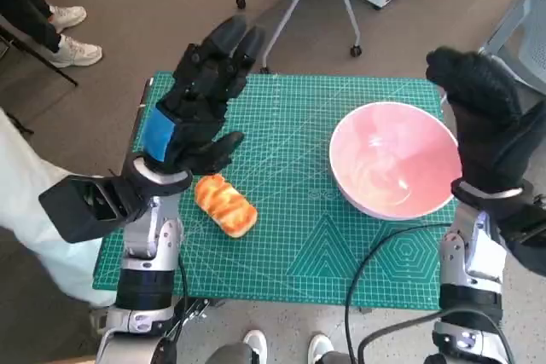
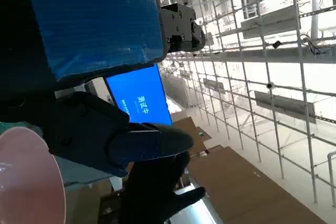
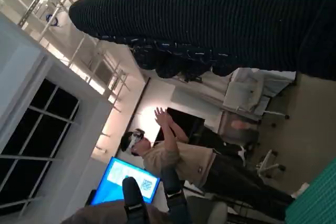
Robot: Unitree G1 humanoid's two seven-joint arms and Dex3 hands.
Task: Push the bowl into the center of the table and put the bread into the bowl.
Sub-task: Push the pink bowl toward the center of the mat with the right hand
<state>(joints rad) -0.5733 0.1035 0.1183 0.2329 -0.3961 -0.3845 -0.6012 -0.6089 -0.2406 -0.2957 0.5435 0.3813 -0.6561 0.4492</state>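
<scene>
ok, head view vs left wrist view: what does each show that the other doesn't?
Only the head view: the bread on the green cutting mat, an office chair's base and a person's white shoes. Only the left wrist view: a blue screen and white scaffolding-like framing. Both: the pink bowl, the left hand and the gloved right hand, each holding nothing.

Head view steeply down on table (image 1: 290, 253); wrist views tilted upward, roomward

Worktop (image 1: 290, 245) w/ green cutting mat (image 1: 290, 138) is carrying pink bowl (image 1: 392, 159) at its right & bread (image 1: 226, 205) lying at left-front, well apart.
</scene>
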